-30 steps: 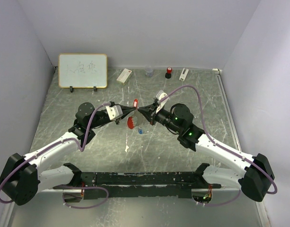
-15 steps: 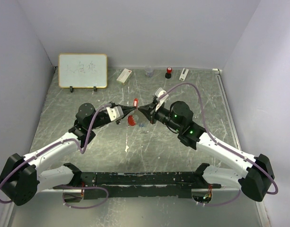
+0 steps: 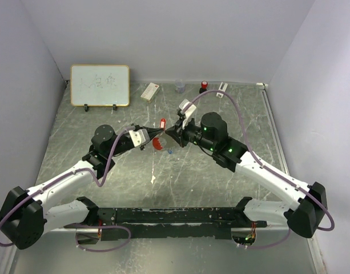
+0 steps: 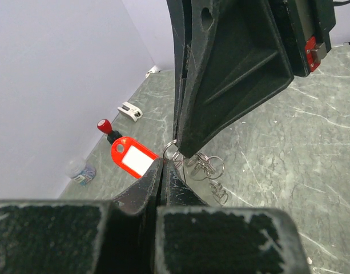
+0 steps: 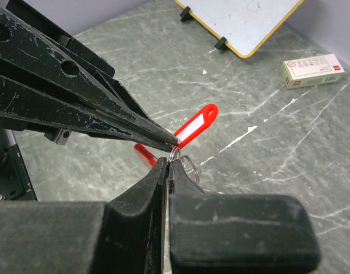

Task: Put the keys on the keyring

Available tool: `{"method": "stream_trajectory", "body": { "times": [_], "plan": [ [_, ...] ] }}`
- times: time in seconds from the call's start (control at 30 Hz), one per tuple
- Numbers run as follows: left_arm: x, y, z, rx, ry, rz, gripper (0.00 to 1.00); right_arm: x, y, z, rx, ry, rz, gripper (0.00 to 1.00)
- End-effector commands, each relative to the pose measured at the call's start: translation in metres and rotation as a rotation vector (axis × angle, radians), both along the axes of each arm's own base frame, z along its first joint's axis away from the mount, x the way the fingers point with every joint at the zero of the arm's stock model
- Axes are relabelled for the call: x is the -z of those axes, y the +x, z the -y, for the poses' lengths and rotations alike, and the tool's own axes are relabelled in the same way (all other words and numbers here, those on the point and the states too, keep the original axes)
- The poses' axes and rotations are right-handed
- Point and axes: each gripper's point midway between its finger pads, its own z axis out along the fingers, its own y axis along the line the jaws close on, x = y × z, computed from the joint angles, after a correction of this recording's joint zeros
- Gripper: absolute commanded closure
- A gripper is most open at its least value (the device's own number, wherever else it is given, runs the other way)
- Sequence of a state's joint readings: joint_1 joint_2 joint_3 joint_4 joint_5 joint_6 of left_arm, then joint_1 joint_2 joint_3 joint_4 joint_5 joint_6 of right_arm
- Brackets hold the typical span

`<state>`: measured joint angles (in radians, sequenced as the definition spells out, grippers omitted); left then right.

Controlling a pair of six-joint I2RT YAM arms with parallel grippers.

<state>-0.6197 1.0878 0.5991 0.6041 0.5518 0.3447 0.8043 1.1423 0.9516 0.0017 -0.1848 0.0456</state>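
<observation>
Top view: the right arm has swung rearward while the right pincer (image 3: 168, 134) still meets the left pincer (image 3: 157, 133) tip to tip over the worktop (image 3: 180, 182), the keyring (image 3: 162, 123) raised between them. The blue key (image 3: 169, 152) shifted along, so it probably hangs already. Left wrist: left pincer clamped together at the fob's (image 4: 133, 158) ring end. Right wrist: right pincer clamped on the keyring's loop; threading seems unfinished
</observation>
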Motion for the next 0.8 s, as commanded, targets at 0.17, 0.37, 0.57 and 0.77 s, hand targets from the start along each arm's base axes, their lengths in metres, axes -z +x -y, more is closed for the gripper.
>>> {"method": "stream_trajectory", "body": {
  "times": [0.17,0.37,0.57,0.77],
  "plan": [
    [-0.026,0.003,-0.003,-0.035,-0.031,0.093,0.93,0.001,-0.014,0.002,-0.034,-0.071,-0.107,1.00],
    [-0.025,0.003,0.000,-0.030,-0.014,0.103,0.93,0.002,-0.012,0.003,-0.015,-0.126,-0.172,1.00],
    [-0.021,0.003,0.002,-0.035,0.005,0.105,0.93,0.007,-0.012,0.003,0.003,-0.174,-0.250,1.00],
    [-0.020,0.003,0.001,-0.054,0.023,0.119,0.93,0.016,-0.012,0.004,0.024,-0.231,-0.335,1.00]
  ]
}}
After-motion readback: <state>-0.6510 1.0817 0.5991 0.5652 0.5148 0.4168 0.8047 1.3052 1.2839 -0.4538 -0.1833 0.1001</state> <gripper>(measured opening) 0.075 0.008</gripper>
